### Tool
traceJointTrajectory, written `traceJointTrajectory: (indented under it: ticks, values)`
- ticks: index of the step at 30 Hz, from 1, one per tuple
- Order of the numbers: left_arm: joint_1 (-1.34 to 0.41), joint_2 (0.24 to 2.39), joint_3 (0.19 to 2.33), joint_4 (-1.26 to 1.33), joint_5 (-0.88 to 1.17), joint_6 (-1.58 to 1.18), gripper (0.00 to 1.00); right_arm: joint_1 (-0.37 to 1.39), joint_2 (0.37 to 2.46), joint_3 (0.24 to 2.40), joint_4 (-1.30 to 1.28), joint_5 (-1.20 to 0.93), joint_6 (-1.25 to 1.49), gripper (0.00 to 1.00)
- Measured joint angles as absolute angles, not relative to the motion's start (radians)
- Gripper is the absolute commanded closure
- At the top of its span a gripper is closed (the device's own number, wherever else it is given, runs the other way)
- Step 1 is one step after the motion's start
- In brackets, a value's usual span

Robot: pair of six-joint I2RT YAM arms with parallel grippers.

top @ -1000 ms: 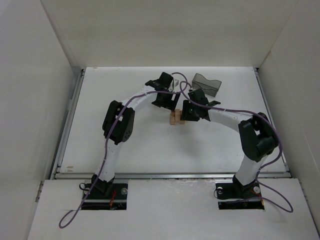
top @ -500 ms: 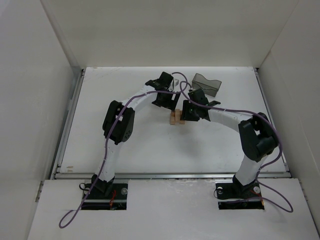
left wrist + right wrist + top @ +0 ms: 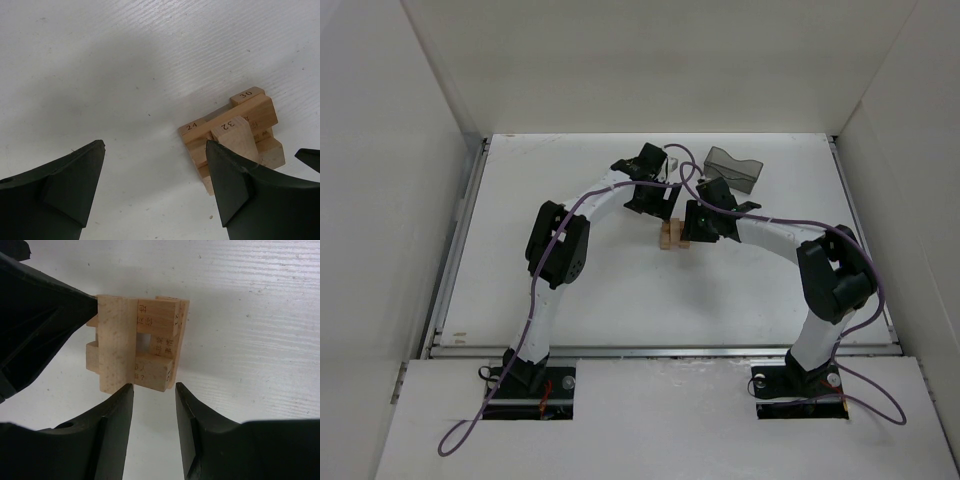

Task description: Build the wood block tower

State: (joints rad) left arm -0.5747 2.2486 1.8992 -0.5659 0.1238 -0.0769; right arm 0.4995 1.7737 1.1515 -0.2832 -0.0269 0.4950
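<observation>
The tower (image 3: 670,236) is a small crosswise stack of tan wood blocks in the middle of the table. In the left wrist view the tower (image 3: 232,135) shows numbered block ends and lies partly behind my right-hand finger. My left gripper (image 3: 155,144) is wide open and empty, with bare table between its fingers; in the top view it (image 3: 658,208) hangs just behind the tower. My right gripper (image 3: 154,386) is open with a narrow empty gap, its tips just short of the tower (image 3: 135,347). In the top view it (image 3: 688,230) is at the tower's right side.
A dark translucent grey bin (image 3: 734,170) stands at the back right of the tower, behind the right arm. The left gripper's black finger (image 3: 40,315) fills the left of the right wrist view, close against the tower. White walls enclose the table.
The right gripper has not visibly moved. The left arm and the tower have not visibly moved.
</observation>
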Motion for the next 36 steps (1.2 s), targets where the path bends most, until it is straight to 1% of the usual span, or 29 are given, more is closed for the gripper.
traceJointTrajectory:
  ticks: [19,25,27,28,31,32,33,34,35,36]
  values:
    - [-0.574,2.249,1.91,-0.567,0.13,-0.08,0.2,0.5,1.774,1.151,-0.283,-0.025,0.495,0.55]
    - [-0.572,2.249,1.91,-0.566,0.1,-0.08,0.2,0.5,1.739,1.15,-0.287,0.039,0.494,0.55]
    - [-0.568,2.249,1.91,-0.566,0.086,-0.083,0.19,0.498,1.695,1.149,-0.293,0.075,0.494,0.52]
    - [-0.566,2.247,1.91,-0.566,0.077,-0.083,0.19,0.497,1.665,1.148,-0.297,0.096,0.494,0.48]
    - [-0.546,2.23,1.906,-0.566,0.028,-0.088,0.17,0.477,1.561,1.149,-0.31,0.167,0.487,0.41]
    - [-0.535,2.22,1.905,-0.568,-0.001,-0.09,0.17,0.463,1.525,1.151,-0.313,0.194,0.48,0.31]
    - [-0.521,2.206,1.905,-0.568,-0.035,-0.093,0.17,0.445,1.492,1.153,-0.318,0.232,0.474,0.25]
    - [-0.506,2.19,1.905,-0.567,-0.07,-0.097,0.15,0.423,1.462,1.159,-0.331,0.276,0.467,0.19]
    - [-0.488,2.171,1.904,-0.567,-0.107,-0.102,0.11,0.391,1.425,1.171,-0.351,0.34,0.455,0.06]
    - [-0.469,2.149,1.904,-0.567,-0.143,-0.107,0.09,0.382,1.415,1.174,-0.355,0.364,0.454,0.0]
